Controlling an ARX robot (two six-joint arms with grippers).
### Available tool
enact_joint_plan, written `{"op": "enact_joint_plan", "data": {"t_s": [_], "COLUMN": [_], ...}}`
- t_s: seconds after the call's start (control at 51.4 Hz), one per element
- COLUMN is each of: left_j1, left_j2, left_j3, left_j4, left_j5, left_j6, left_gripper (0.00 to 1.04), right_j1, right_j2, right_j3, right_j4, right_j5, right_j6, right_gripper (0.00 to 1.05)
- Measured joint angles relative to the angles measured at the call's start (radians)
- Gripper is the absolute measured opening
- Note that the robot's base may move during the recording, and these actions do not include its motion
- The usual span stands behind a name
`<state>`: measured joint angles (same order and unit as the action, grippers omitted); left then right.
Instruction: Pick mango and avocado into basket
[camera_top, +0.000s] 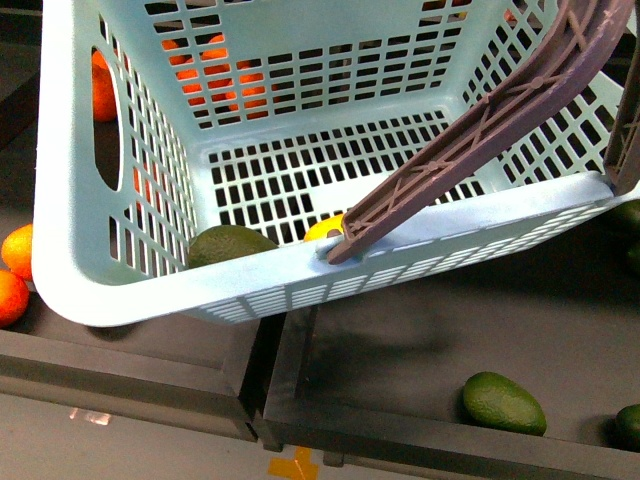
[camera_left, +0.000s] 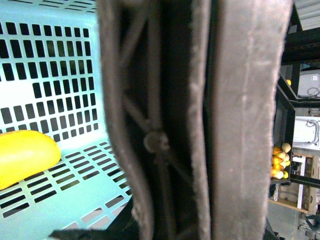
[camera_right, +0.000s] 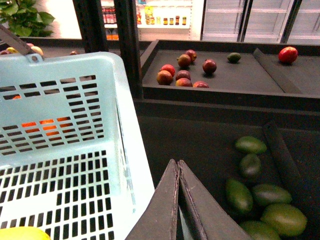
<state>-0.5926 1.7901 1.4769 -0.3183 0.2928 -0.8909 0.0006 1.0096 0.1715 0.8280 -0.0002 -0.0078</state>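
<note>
Front view: neither arm nor gripper shows. The basket (camera_top: 110, 270) fills most of the frame, tilted, its near rim low; one brown-purple handle (camera_top: 480, 130) slants from the rim up to the top right corner. Inside, against the near wall, lie the avocado (camera_top: 228, 245) and, just beside it, a sliver of the mango (camera_top: 326, 228), mostly hidden by the handle's foot. Oranges (camera_top: 15, 268) sit outside the basket; a loose green fruit (camera_top: 503, 402) lies in the dark tray (camera_top: 400, 340) below. Left wrist view: the cam sits right up against the handle (camera_left: 200, 120), which blocks most of the pic; no fingers visible, so can't tell if the left gripper is spread or clamped. Beyond the handle the mango (camera_left: 22, 157) rests on the basket floor (camera_left: 65, 185). Right wrist view: right gripper (camera_right: 178, 165) has its 2 fingers (camera_right: 162, 210) pressed together, tips meeting, nothing between them, just outside the basket wall (camera_right: 125, 125). Green fruits (camera_right: 260, 195) lie near the gripper on its other side; red fruits (camera_right: 182, 75) well beyond. The mango (camera_right: 22, 233) peeks in at the pic's corner.
</note>
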Motion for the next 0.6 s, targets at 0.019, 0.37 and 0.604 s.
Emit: {"op": "enact_joint_plan", "data": {"t_s": [0.019,0.37,0.604], "left_j1": [0.0,0.0,0.0], "left_j2": [0.0,0.0,0.0], "left_j3": [0.0,0.0,0.0], "left_j4": [0.0,0.0,0.0], "left_j5": [0.0,0.0,0.0], "left_j6": [0.0,0.0,0.0], "left_gripper": [0.15,0.15,0.15], "right_j1": [0.0,0.0,0.0], "right_j2": [-0.012,-0.247,-0.392], "right_j3": [-0.008,-0.109,-0.154], "right_j4": [-0.005,-0.14,-0.225], "right_j5": [0.0,0.0,0.0], "right_j6": [0.0,0.0,0.0], "right_gripper": [0.02,0.02,0.02]}}
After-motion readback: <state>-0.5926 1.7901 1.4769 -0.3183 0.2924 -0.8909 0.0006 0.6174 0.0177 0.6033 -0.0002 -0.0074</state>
